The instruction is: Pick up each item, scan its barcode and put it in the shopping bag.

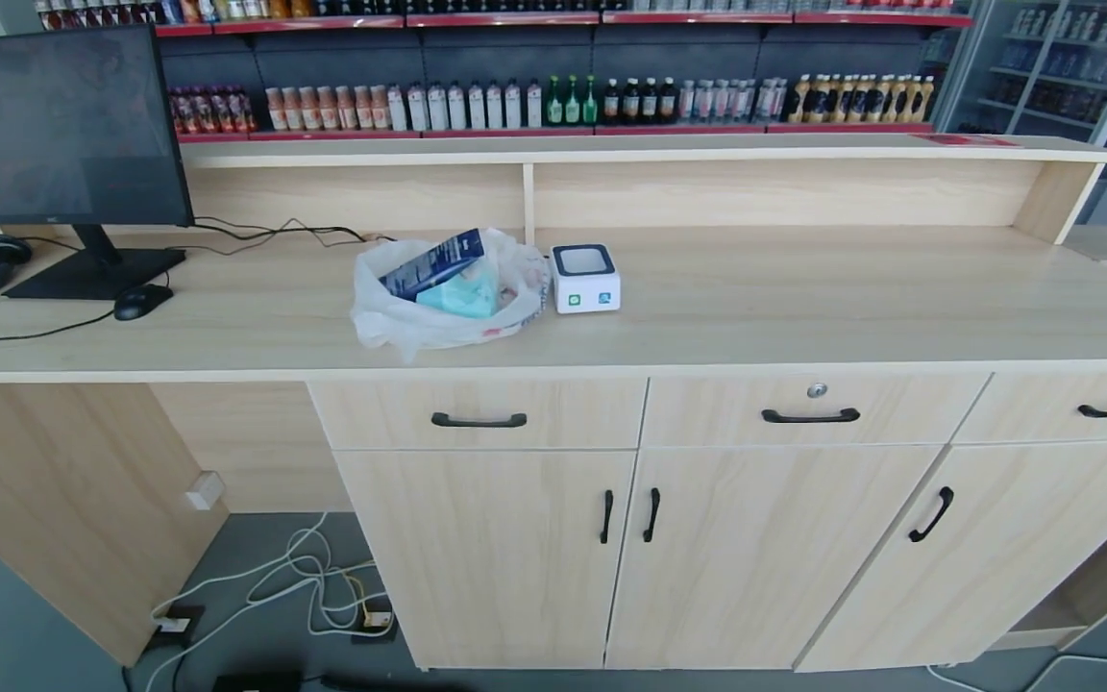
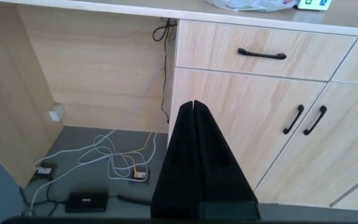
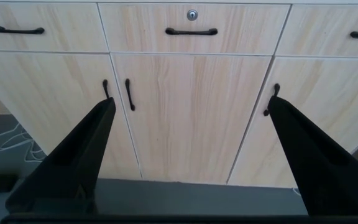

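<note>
Since the shopping bag [image 1: 419,327] already holds the items [image 1: 433,267], I judge the task finished: my left claw [image 2: 193,106] together, right claw [image 3: 191,104] apart, no further pick called for.

Bright, even light, faint shadows, bowed edges

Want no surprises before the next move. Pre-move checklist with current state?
1. Blue box and teal pack in shopping bag: ok, box pokes out the top.
2. Scanner upright on counter, next to the bag: ok.
3. Left hand shut, holding nothing: ok.
4. Right hand open, holding nothing: ok.
5. Hands at counter height: not ok, both face the cabinet doors below.
6. Barcodes scanned: cannot tell.
</note>
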Tool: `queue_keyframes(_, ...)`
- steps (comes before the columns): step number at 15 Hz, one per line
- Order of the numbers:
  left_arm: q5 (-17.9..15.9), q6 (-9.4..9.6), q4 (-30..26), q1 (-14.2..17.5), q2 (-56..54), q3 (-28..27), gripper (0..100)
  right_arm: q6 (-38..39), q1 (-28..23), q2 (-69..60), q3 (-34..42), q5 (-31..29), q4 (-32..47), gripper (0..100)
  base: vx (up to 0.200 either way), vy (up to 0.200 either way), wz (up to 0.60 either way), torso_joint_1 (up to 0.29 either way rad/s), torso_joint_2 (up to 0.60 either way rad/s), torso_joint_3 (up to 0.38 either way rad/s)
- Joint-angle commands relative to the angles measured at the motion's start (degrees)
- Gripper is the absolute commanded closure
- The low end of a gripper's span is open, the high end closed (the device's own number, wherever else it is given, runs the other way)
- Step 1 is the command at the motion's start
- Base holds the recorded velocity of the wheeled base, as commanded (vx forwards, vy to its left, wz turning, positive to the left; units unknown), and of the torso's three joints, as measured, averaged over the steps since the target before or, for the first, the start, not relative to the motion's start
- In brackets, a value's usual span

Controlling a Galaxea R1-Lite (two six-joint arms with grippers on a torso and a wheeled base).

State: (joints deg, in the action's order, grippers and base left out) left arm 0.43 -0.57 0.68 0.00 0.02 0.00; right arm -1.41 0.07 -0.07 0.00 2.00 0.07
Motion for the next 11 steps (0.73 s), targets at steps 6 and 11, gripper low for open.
queue_keyframes(6, 0.0, -0.04, 0.0, 0.0, 0.1, 0.0, 100, 0.3, 0.0, 0.1, 0.0, -0.1, 0.0, 0, -0.167, 0.0, 0.0, 0.003, 0.0, 0.003)
queue_keyframes(11, 0.0, 0.4, 0.0, 0.0, 0.1, 0.0, 100, 0.4, 0.0, 0.1, 0.0, -0.5, 0.0, 0, 0.0, 0.0, 0.0, 0.0, 0.0, 0.0)
